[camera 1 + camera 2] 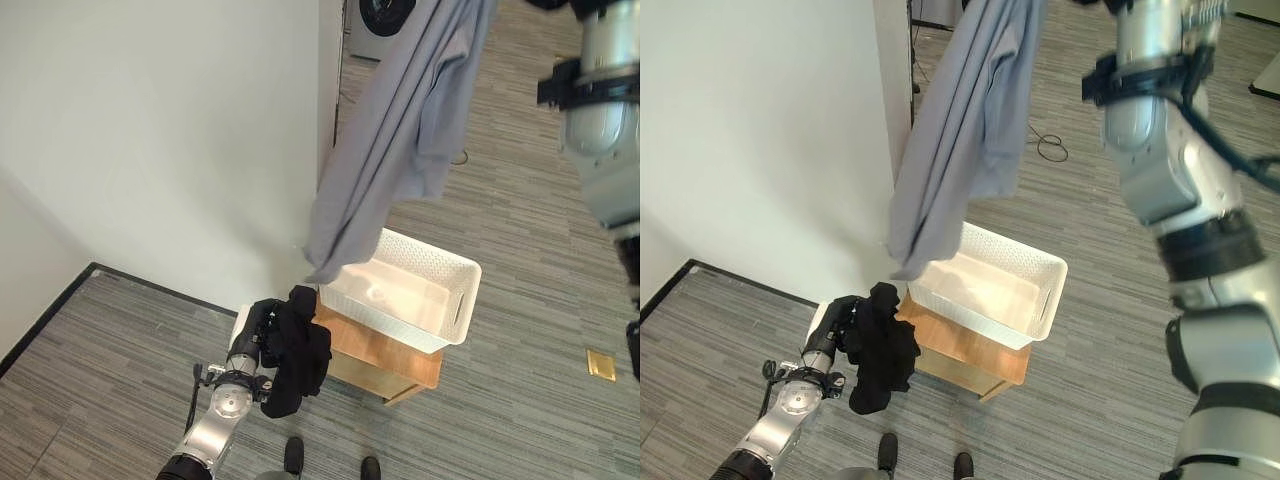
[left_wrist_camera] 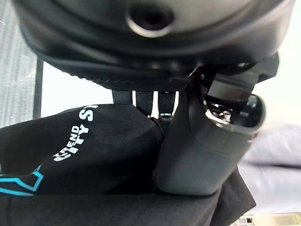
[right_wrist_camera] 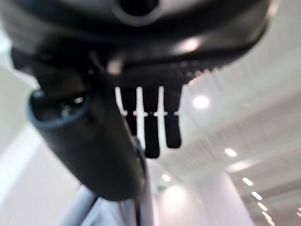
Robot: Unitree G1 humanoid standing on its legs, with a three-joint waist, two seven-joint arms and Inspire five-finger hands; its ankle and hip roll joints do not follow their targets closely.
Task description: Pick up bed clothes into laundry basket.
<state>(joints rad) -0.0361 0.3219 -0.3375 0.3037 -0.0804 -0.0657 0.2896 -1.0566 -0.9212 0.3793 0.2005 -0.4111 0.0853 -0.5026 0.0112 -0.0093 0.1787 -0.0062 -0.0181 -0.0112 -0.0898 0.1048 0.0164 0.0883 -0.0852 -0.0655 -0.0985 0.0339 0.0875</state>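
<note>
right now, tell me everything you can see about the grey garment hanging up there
The grey garment is a long, soft, thin-looking cloth, light grey-blue, hanging in loose vertical folds from the raised right hand, which pinches it between thumb and fingers. Its lower tip dangles over the near left corner of the white laundry basket; whether they touch is unclear. The basket sits on a low wooden stand.

Low wooden table (image 1: pixel 385 352) on grey striped floor (image 1: pixel 520 260), white laundry basket (image 1: pixel 455 300) on top

A grey shirt (image 1: pixel 400 130) hung high, its lower end over the white basket (image 1: pixel 462 300); a black shirt (image 1: pixel 296 352) dangled just beside the basket.
</note>
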